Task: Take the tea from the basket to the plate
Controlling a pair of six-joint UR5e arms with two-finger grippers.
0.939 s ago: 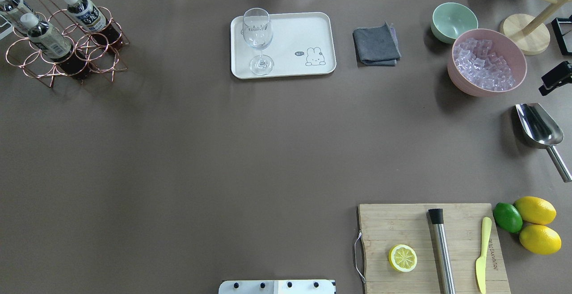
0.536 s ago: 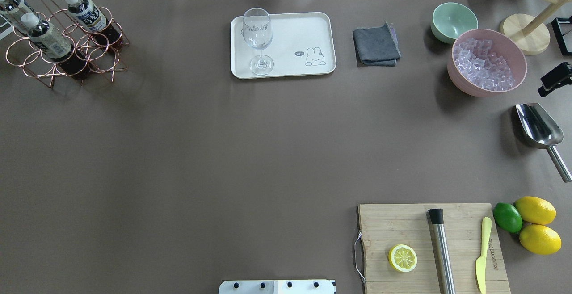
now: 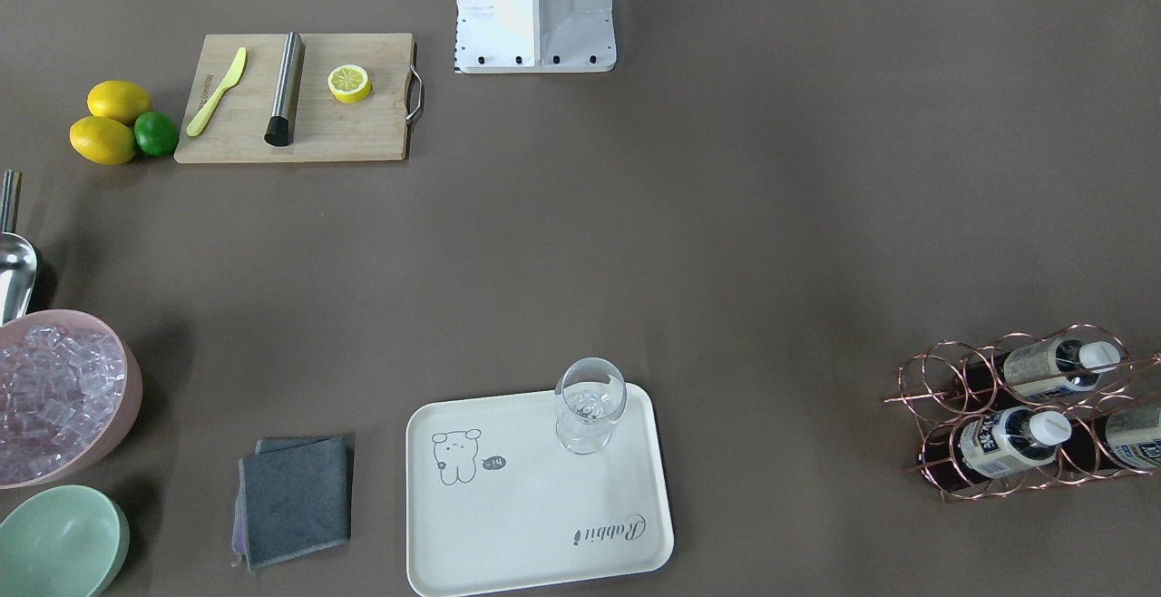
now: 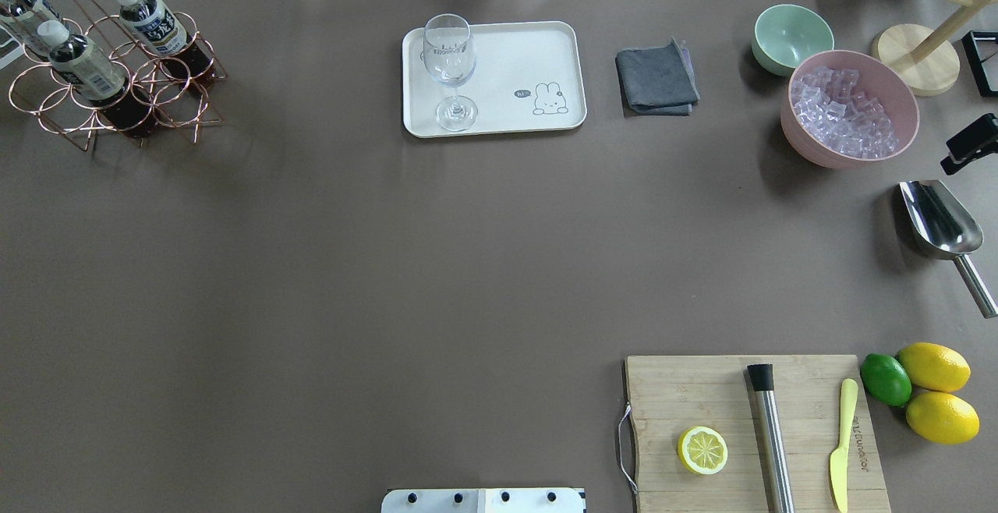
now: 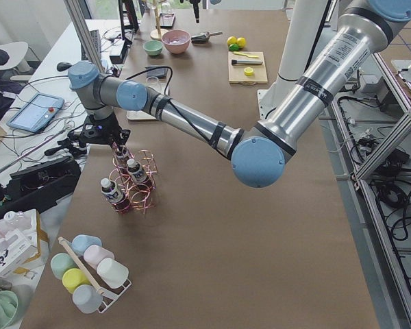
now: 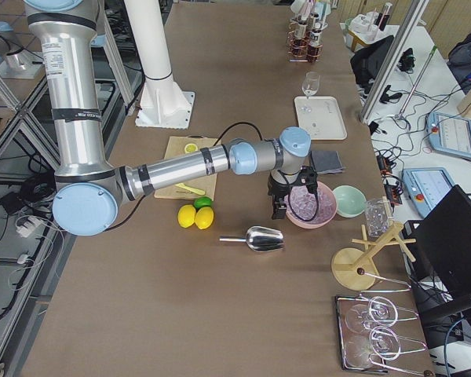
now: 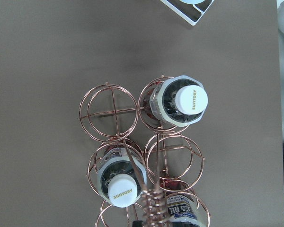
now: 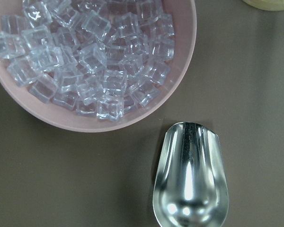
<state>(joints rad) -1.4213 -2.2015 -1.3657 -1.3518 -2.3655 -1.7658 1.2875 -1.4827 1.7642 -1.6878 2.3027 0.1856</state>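
Tea: we count 3 bottles of tea (image 7: pixel 191 99). All stand cap-up in the basket (image 7: pixel 114 112) and none is on the plate (image 4: pixel 514 61).
Basket: it sits well apart from the plate, far off toward the robot's left. In the left wrist view 3 ring cells show empty, and the coiled handle runs between the bottles.
Plate: the bear drawing is on the half toward the robot's right. A wine glass (image 4: pixel 450 61) stands upright on the plate, in the corner nearest the robot on its left side.
Left gripper (image 5: pixel 115 142): it hangs right over the basket, far from the plate, with its tip close above a bottle cap. We cannot tell whether the fingers are apart or together.
Right gripper (image 6: pixel 280 208): it hangs well off the plate's other side, toward the robot's right. The fingers stand wide open.
Right wrist view: it looks down on the pink bowl (image 8: pixel 184 75) of ice cubes (image 8: pixel 92 56) and the metal scoop (image 8: pixel 190 184) just beside it.
Grey cloth (image 4: pixel 656 79): it lies folded, just beside the plate on the robot's right, between the plate and the pink bowl.
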